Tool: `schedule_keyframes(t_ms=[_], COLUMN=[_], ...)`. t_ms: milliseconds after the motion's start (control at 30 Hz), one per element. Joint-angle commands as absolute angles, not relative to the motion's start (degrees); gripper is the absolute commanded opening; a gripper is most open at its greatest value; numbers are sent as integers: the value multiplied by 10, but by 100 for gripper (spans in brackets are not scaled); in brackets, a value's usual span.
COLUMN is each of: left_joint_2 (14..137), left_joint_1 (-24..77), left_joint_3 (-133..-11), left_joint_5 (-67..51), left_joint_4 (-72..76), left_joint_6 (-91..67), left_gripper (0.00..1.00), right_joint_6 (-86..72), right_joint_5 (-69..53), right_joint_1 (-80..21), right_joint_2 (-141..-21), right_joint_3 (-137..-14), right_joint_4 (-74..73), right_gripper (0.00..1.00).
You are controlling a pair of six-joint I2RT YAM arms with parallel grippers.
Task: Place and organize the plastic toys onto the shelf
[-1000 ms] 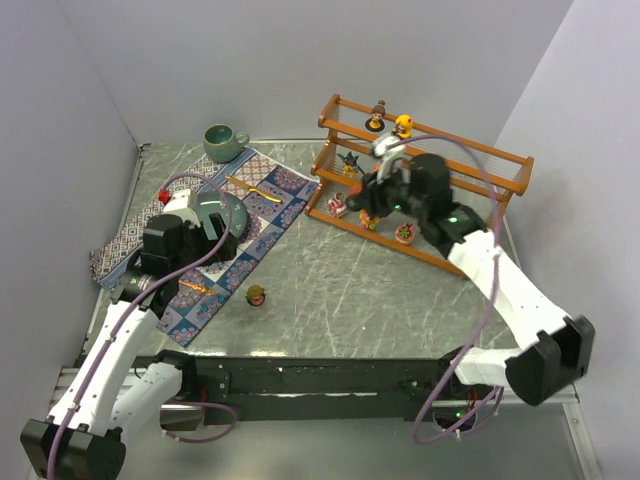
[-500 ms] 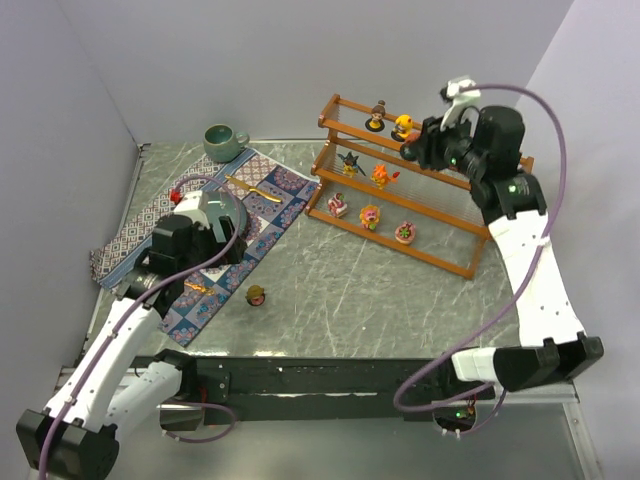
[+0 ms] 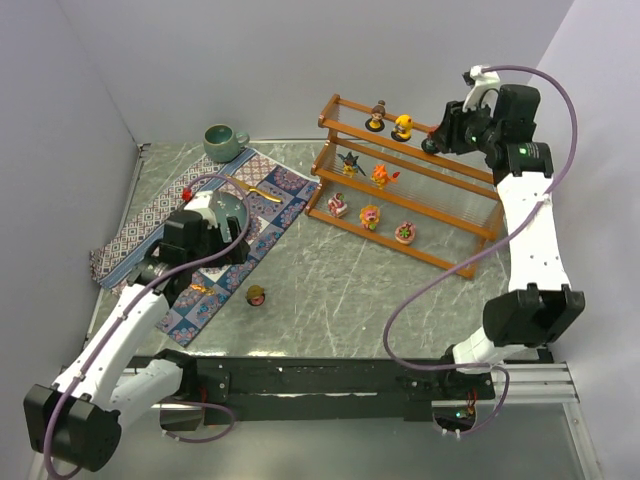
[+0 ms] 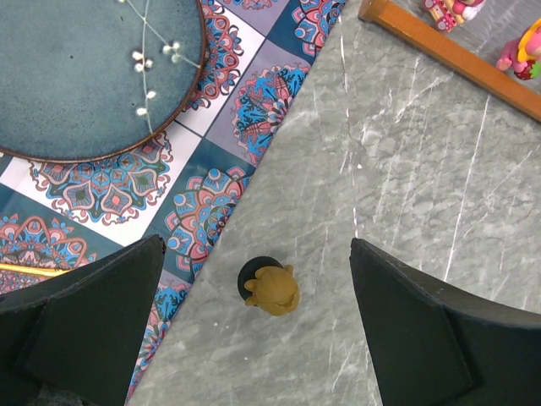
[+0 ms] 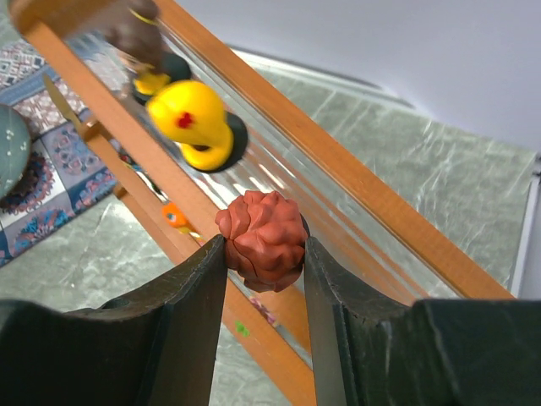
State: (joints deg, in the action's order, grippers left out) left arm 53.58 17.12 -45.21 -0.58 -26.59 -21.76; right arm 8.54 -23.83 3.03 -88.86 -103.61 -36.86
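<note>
Seen from above, the shelf (image 3: 420, 190) ran its long axis from the upper centre down to the right of the frame, its tiers stepping toward the lower left. Two walls met close behind it. My right arm stood tall along the right side, with the wrist bent leftward over the top tier. My right jaws were narrowed on a lumpy red-brown toy (image 5: 264, 239), which they held just above the top rail. I could not tell which way that roundish lump faced. A yellow toy (image 5: 199, 123) on a dark base sat up and left of it in the wrist view, with a blurred brown one (image 3: 377, 115) beyond. The dark spiky toy (image 3: 349, 161) and an orange one (image 3: 380, 176) stood on the middle tier. Three pink ones (image 3: 370, 215) lined the lowest tier.

My left arm leaned in from the lower left, its wrist looking straight down. My left jaws stood wide, holding nothing, either side of a tan toy (image 4: 270, 288) standing upright on its round black base. It stood on bare grey worktop (image 4: 423, 194). The patterned mat (image 4: 254, 110) edged it just to the left, carrying a teal plate (image 4: 93, 68).
</note>
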Motion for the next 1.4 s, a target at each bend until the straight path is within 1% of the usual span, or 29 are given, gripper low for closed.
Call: schedule_keyframes(t_ms=[0,200,533,1133,1333,1367], left_joint_2=[545,557,569,573,570,570], left_joint_1=[170,157,142,139,139,139], left_joint_3=[-461,-462,-462,-462,-461,-461], left_joint_5=[-11,-24,-42,-58,-59,-59], left_joint_4=[-231,-225,-221,-218,-217,-217], left_joint_6=[-198,-194,-192,-189,-188,-188], left_gripper=[97,97,97,97,97,97], right_joint_6=[93,105,111,117,115,114], right_joint_5=[-276,-292,-308,-324,-326,-326], right_joint_1=[48,59,60,62,62,62], right_joint_2=[-901,-940,-982,-979,-982,-981], right_joint_3=[-1077,-1118,-1150,-1138,-1136,-1135], right_joint_4=[-362,-388,-400,-406,-410,-410], right_gripper=[22,22,22,27,34,37])
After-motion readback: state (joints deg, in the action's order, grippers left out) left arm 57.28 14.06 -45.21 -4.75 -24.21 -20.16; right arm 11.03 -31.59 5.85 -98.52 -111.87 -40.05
